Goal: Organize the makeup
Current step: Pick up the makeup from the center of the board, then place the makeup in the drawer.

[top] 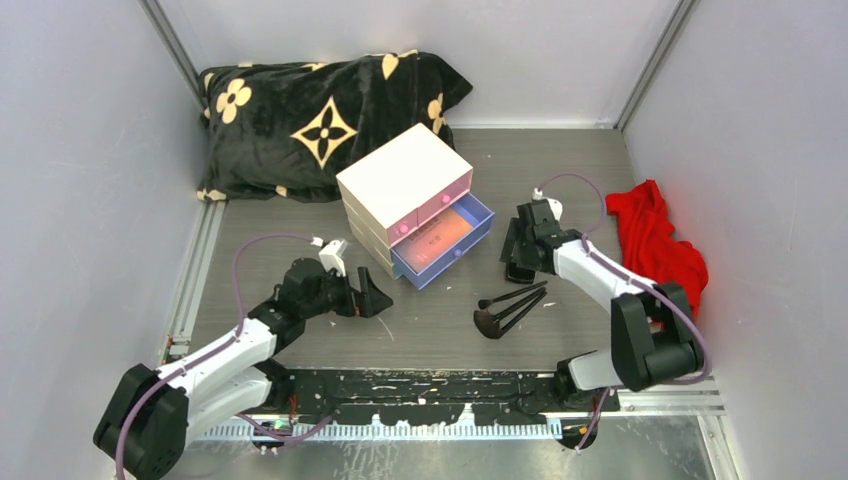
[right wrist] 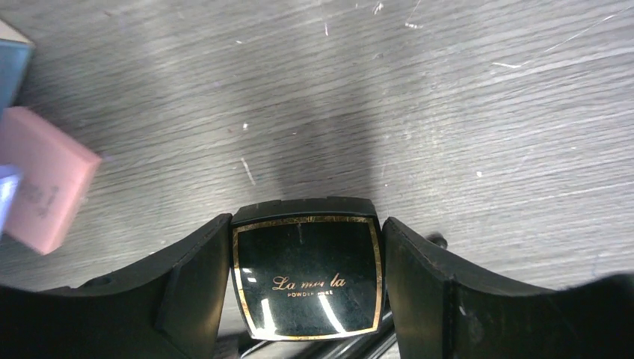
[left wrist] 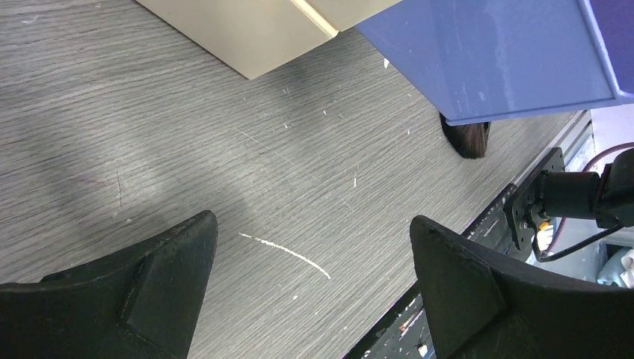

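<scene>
Black compact (right wrist: 304, 277), gold script "La mer la", pinched by right pincer (right wrist: 303, 233), arm reaching low over table (right wrist: 448, 112), right of blue drawer (top: 445, 240). Left pincer (left wrist: 310, 221) spread, angled down.

Even, diffuse light from above fills the space between the pale walls (top: 60, 200), so the top view is bright with short, soft shadows. In the left wrist view a broad dim band crosses the table (left wrist: 90, 149). Bright glare streaks lie on the black compact (right wrist: 305, 277). The table's grain is sharp in the left wrist view but partly blurred in the right.
</scene>
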Controlling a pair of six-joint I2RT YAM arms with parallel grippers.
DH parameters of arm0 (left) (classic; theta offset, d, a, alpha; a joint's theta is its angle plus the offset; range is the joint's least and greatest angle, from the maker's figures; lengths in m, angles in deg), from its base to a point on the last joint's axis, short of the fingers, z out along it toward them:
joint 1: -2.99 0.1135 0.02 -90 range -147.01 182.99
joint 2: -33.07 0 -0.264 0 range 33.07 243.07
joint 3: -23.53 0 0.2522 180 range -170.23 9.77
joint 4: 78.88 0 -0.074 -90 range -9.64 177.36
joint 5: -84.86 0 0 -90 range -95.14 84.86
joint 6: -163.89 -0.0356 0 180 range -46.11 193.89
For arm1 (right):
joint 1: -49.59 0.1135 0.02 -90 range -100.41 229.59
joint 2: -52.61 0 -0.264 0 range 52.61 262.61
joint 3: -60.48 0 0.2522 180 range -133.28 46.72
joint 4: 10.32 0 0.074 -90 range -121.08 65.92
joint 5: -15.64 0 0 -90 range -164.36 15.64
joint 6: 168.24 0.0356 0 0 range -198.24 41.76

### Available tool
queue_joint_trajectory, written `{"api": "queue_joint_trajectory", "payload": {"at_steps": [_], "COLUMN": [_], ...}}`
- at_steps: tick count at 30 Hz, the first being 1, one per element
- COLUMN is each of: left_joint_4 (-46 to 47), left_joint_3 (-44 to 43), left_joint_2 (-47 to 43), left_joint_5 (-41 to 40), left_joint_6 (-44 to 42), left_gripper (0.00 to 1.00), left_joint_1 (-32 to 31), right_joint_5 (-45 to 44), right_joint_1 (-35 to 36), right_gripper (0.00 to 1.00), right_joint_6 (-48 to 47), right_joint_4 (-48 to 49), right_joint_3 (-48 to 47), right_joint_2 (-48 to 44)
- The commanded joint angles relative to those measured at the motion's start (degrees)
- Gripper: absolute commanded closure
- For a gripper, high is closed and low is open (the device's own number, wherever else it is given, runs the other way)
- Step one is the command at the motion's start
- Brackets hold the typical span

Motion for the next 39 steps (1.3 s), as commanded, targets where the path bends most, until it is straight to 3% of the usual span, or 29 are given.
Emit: {"api": "queue_joint_trajectory", "payload": {"at_steps": [1,11,17,24,31,39], "left_joint_4": [1.49,1.18,1.34,1.52,1.34,0.68], "left_joint_3": [0.17,0.32,0.32,0.41,0.41,0.08], "left_joint_2": [-1.37,-2.03,-2.03,-2.34,-2.53,-2.97], "left_joint_5": [0.72,1.38,1.63,1.52,1.59,1.57], "left_joint_6": [-0.18,-0.13,-0.13,0.17,0.09,-0.06], "left_gripper": [0.0,0.0,0.0,0.0,0.0,0.0], "left_joint_1": [0.36,0.32,0.33,0.34,0.34,0.34], "right_joint_5": [0.15,1.37,8.85,14.04,11.94,11.99], "right_joint_1": [-0.31,-0.34,-0.25,2.38,11.97,15.38], "right_gripper": [0.98,0.99,0.99,0.99,0.99,0.99], "right_joint_6": [-0.89,-3.54,-4.78,-2.53,-1.36,2.43], "right_joint_4": [-4.32,-12.76,-15.67,-12.36,-10.28,-5.02], "right_joint_3": [-5.19,-18.31,-28.15,-29.68,-31.23,-30.42], "right_joint_2": [-6.77,-10.91,-8.87,-8.69,-6.8,-4.29]}}
